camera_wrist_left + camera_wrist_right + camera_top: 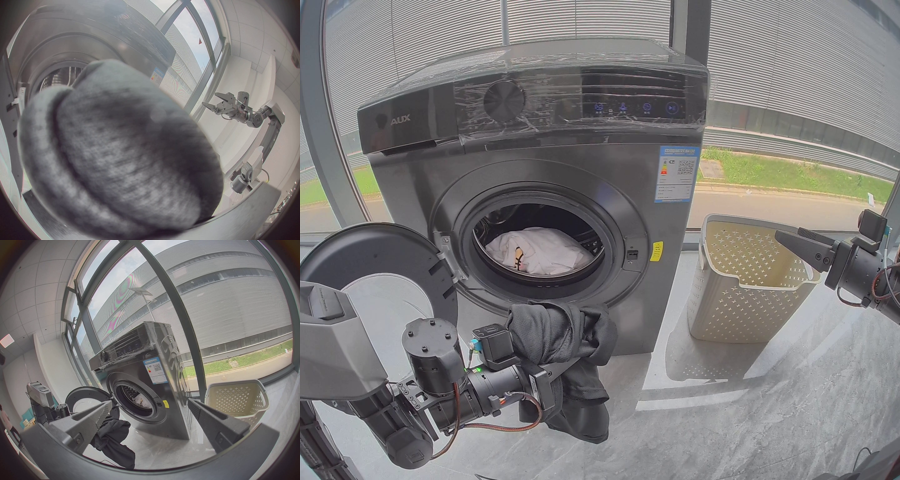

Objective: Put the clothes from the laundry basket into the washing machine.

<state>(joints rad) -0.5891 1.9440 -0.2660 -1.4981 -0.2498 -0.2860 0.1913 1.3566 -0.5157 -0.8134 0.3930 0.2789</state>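
before round-mouthed steel washing machine (425,178), crumpled dark knit garment (559,337)

A: What colour is the washing machine (550,162)?
B: Silver-grey with a glossy black control band, plus a blue-and-white label (677,173) and a small yellow sticker (656,251).
A: And the rest?
B: One white garment (540,250), one black garment (562,337). The basket (737,309) is cream, pierced with a star pattern — the floor (737,425) is grey, marble-veined.

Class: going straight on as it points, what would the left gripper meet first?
Left gripper, holding the dark garment, would probably meet the washing machine's front panel below the drum opening; depth unclear.
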